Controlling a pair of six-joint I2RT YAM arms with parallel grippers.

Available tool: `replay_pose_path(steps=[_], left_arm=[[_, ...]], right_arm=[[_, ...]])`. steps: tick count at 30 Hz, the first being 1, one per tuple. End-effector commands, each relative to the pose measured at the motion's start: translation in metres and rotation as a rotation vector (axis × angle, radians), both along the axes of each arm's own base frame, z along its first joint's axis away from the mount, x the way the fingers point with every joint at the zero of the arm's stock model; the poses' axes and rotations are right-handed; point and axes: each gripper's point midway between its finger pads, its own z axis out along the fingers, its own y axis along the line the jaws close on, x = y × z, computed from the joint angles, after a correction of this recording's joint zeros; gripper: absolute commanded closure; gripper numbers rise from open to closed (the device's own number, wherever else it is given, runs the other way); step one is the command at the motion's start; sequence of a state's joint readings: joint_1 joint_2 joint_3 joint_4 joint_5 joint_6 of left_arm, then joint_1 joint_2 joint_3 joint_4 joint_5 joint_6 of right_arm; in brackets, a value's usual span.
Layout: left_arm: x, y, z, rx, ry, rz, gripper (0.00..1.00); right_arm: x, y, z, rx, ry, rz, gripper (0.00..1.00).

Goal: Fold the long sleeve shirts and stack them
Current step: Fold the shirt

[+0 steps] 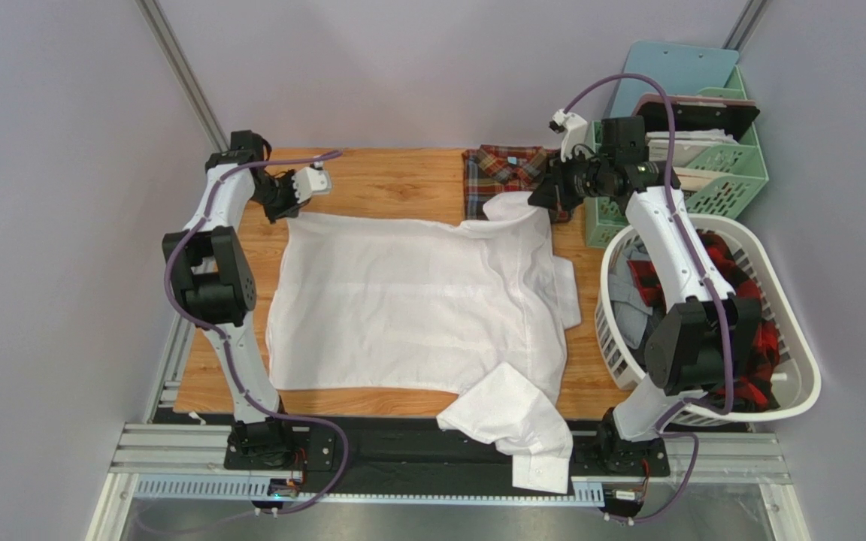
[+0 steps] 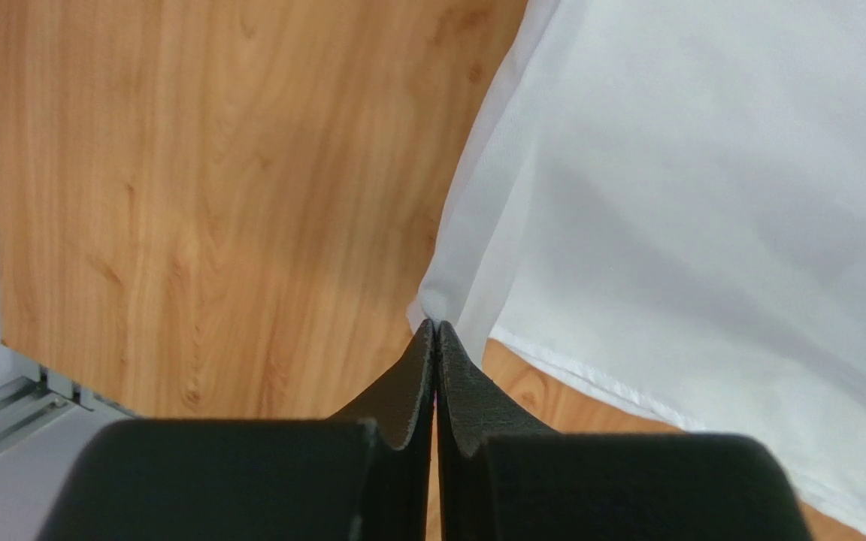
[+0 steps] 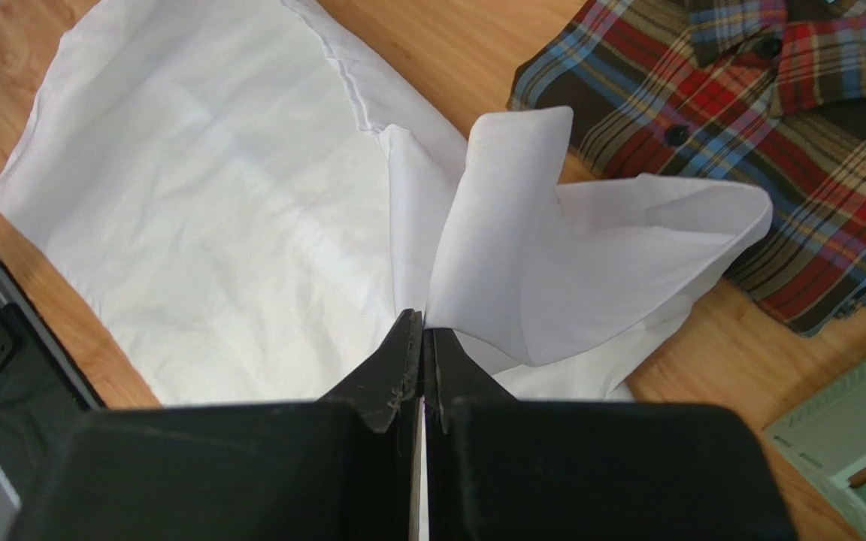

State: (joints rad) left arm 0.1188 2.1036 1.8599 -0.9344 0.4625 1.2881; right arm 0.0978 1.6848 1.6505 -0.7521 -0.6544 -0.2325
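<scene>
The white shirt (image 1: 415,304) lies spread flat over the middle of the wooden table (image 1: 404,180); one cuffed sleeve (image 1: 513,426) hangs over the near edge. My left gripper (image 1: 291,201) is shut on the shirt's far left corner (image 2: 432,310). My right gripper (image 1: 539,197) is shut on the shirt's far right part, lifting a fold of white cloth (image 3: 517,242). The plaid shirt (image 1: 508,171) lies folded at the far edge, right of centre, and shows in the right wrist view (image 3: 765,124) just beyond the lifted cloth.
A white laundry basket (image 1: 793,361) with red plaid cloth stands at the right. A green crate (image 1: 731,169) with a clipboard stands at the far right. The black arm-base rail (image 1: 426,445) runs along the near edge.
</scene>
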Motion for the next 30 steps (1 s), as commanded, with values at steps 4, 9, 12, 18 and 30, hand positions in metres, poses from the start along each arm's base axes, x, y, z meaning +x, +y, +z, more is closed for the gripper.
replay_pose_path(steps=[4,9,12,18,30], left_arm=[[-0.042,-0.004,0.006,0.036,-0.072,-0.179,1.00],[-0.070,-0.001,-0.023,0.085,-0.010,-0.237,1.00],[-0.080,0.002,-0.036,0.111,0.021,-0.256,1.00],[-0.094,0.009,-0.030,0.129,0.058,-0.230,0.71],[-0.077,-0.036,0.081,-0.286,-0.046,0.114,0.42]], right_arm=[[-0.065,0.003,-0.021,0.000,0.044,0.092,1.00],[-0.110,0.009,-0.048,-0.035,0.115,0.175,1.00],[-0.126,0.012,-0.070,-0.068,0.157,0.220,1.00],[-0.153,0.004,-0.091,-0.170,0.337,0.340,0.43],[0.019,-0.026,-0.055,-0.184,0.133,-0.247,0.25]])
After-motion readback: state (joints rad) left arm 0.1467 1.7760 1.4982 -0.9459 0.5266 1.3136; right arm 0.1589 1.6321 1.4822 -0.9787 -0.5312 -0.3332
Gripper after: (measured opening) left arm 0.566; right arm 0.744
